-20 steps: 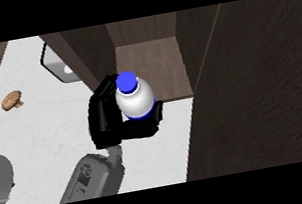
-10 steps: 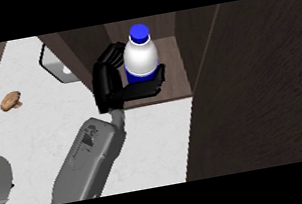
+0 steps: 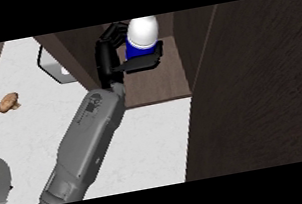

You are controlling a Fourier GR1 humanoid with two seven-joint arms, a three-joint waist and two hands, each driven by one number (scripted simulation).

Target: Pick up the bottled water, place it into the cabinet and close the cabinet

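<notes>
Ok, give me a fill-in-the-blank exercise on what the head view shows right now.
1. The black hand has its fingers curled round the white water bottle with a ____ label.
2. The bottle is held over the dark wooden cabinet's ____.
3. The small brown object lies on the white ____.

Missing words: blue; shelf; counter

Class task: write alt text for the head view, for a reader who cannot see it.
A black hand on a grey forearm holds a bottled water inside the open dark wood cabinet. A small brown object lies at left on the white counter.
</notes>
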